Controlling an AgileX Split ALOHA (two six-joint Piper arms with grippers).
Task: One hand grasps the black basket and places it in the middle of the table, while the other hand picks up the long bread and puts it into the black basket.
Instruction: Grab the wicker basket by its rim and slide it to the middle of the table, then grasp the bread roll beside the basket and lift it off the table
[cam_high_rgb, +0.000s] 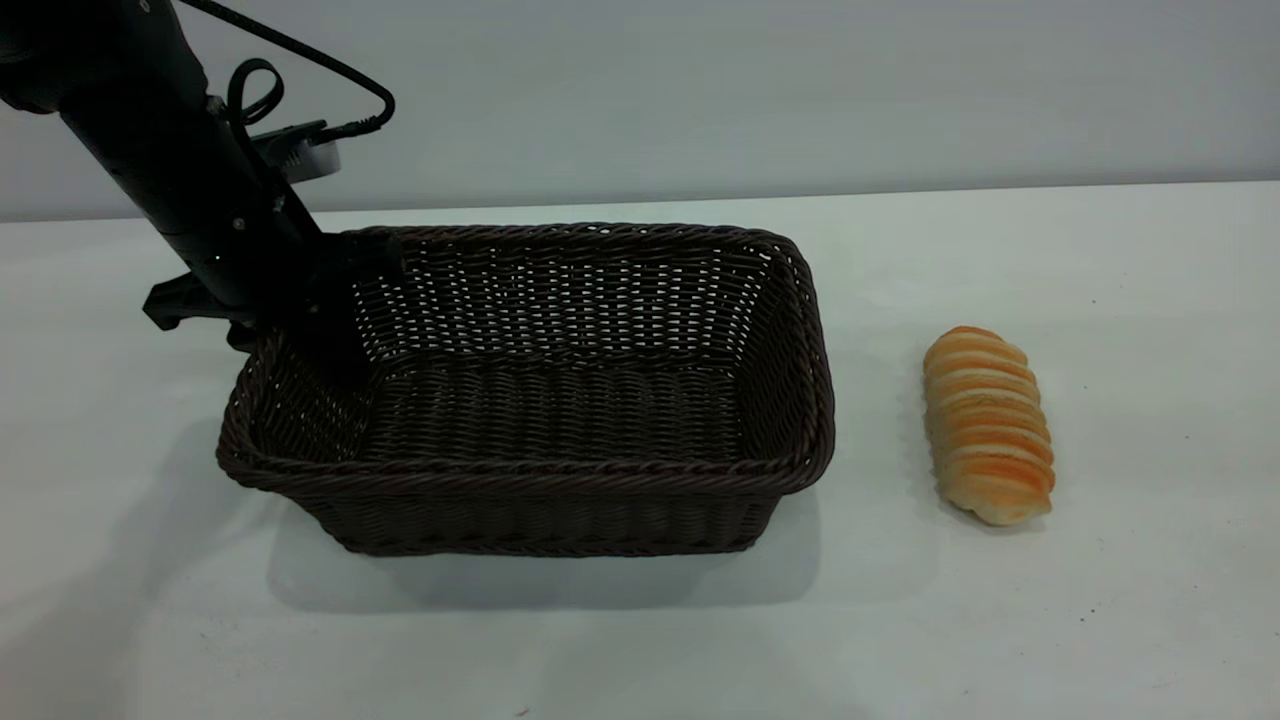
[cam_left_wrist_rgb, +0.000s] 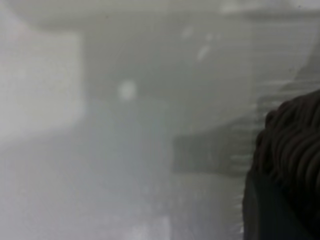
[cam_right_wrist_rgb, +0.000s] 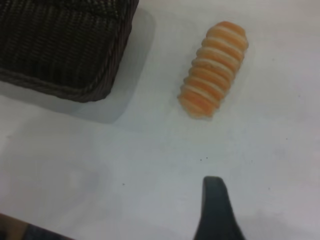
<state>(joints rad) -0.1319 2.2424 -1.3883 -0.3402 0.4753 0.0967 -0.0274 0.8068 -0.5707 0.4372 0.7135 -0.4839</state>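
Note:
The black basket (cam_high_rgb: 530, 390) stands on the table (cam_high_rgb: 640, 630), left of centre. My left gripper (cam_high_rgb: 318, 335) is shut on the basket's far-left rim, one finger inside and one outside. In the left wrist view the braided rim (cam_left_wrist_rgb: 295, 140) fills one edge, with a dark finger (cam_left_wrist_rgb: 270, 210) against it. The long bread (cam_high_rgb: 988, 424) lies ridged side up on the table to the right of the basket, apart from it. In the right wrist view the bread (cam_right_wrist_rgb: 214, 68) lies beside the basket's corner (cam_right_wrist_rgb: 65, 45). My right gripper (cam_right_wrist_rgb: 200, 215) hovers above the table short of the bread, open and empty; only one finger (cam_right_wrist_rgb: 216, 210) shows.
Bare tabletop surrounds the basket and bread. A pale wall (cam_high_rgb: 700, 90) runs behind the table's far edge. The left arm (cam_high_rgb: 170, 150) slants down from the upper left with looping cables. The right arm is out of the exterior view.

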